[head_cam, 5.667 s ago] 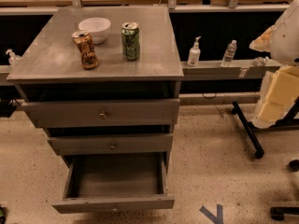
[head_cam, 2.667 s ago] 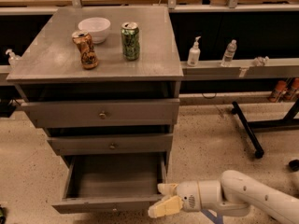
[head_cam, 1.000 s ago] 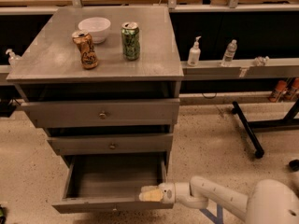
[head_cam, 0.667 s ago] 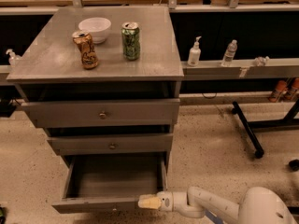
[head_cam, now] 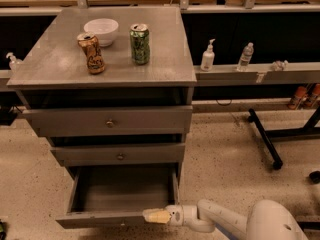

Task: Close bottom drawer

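Bottom drawer (head_cam: 125,189) stands pulled well out at the foot of the grey cabinet, and we see down into its boxy interior. Gripper (head_cam: 152,216) sits low at the right end of the drawer's front panel, against its top edge. The fingers are pressed together into 1 cream wedge, holding nothing. The 2 drawers above, middle drawer (head_cam: 120,154) and top drawer (head_cam: 107,121), sit further in. On the counter (head_cam: 60,64) stand a white bowl (head_cam: 101,30), a green can (head_cam: 140,44) and a brown can (head_cam: 92,53).

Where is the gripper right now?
At the bottom centre of the camera view, the gripper is at the right end of the front panel of the open bottom drawer.
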`<state>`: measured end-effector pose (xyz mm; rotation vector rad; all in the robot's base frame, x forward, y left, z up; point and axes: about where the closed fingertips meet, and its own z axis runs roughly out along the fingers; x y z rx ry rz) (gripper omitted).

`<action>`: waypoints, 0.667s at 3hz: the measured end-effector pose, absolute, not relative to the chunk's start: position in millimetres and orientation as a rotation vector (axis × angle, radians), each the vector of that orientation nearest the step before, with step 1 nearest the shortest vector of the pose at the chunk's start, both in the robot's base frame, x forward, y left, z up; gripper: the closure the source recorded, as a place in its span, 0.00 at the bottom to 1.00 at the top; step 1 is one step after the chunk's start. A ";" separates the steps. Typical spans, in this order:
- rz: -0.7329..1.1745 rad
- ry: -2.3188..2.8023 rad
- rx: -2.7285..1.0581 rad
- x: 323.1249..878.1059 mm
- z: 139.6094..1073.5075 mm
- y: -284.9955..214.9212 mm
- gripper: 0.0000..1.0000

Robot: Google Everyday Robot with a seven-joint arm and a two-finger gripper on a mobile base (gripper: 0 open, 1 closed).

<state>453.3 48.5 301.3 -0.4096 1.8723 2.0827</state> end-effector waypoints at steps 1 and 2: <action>2.162 1.841 -0.403 442.0 286.0 55.8 0.41; 2.194 1.851 -0.400 427.7 269.4 59.4 0.65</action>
